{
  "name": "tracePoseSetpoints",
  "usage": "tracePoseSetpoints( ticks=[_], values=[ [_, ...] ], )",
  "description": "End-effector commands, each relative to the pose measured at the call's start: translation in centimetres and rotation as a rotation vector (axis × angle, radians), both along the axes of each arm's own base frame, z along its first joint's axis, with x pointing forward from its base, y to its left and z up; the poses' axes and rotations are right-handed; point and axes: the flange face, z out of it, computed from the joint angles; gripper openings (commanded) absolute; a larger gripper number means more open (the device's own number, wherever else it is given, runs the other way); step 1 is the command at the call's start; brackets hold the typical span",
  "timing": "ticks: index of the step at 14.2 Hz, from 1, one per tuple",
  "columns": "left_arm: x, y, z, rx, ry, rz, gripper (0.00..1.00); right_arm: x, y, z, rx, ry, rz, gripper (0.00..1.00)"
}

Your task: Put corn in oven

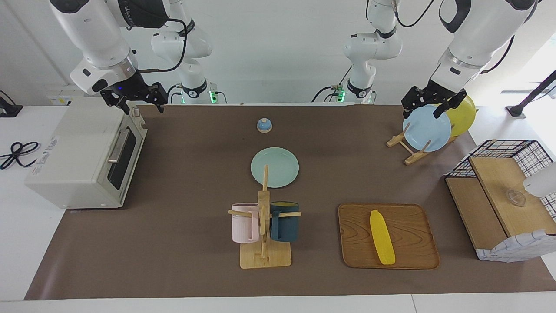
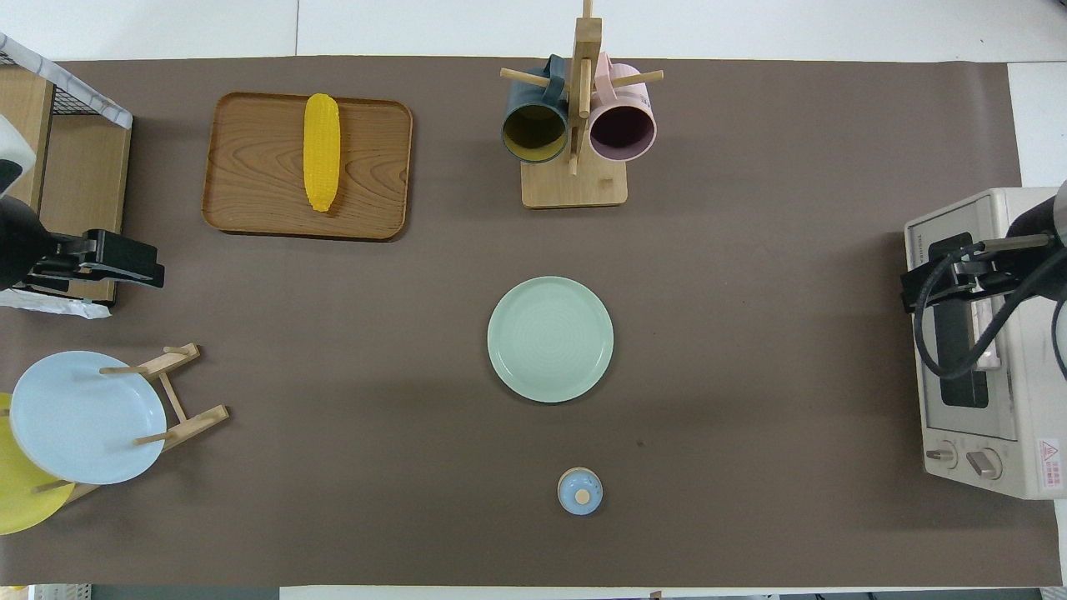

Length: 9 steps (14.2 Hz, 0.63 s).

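At the right arm's end of the table stands the boxy off-white toaster oven (image 1: 84, 154), its dark-windowed door with the silver bar handle closed. The right gripper (image 1: 134, 101) hangs over the oven's top edge nearest the robots; its fingers are open.

On the brown mat near the robots sits a small round blue bell with a wooden knob (image 1: 264, 125). Farther out lies a round pale green plate (image 1: 275, 167), and farther still a wooden mug tree (image 1: 264, 230) carrying a pink mug (image 1: 244, 222) and a dark teal mug (image 1: 285, 221).

Toward the left arm's end, a rounded rectangular wooden tray (image 1: 388, 236) holds the bright yellow corn cob (image 1: 382, 237), which lies flat on it.

The left gripper (image 1: 428, 104) hangs near a wooden plate rack (image 1: 410, 150) holding a light blue plate (image 1: 426, 128) and a yellow plate (image 1: 462, 115) upright; its fingers look spread, gripping nothing. At the table's end stands a wire-and-wood basket shelf (image 1: 499, 204).
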Motion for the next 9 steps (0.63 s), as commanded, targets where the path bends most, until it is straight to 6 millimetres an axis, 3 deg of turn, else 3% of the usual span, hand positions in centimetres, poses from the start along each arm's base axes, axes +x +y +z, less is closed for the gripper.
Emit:
tracePoseSetpoints(
  ticks=[1,9],
  values=[
    [0.11,0.03,0.40,0.022,-0.012,0.005,1.00,-0.53,-0.01,0.07,-0.005,0.005,-0.014,1.00],
    [0.41,0.17,0.35,0.012,-0.032,0.014,1.00,-0.47,-0.25,0.10,-0.006,0.000,-0.026,1.00]
  ],
)
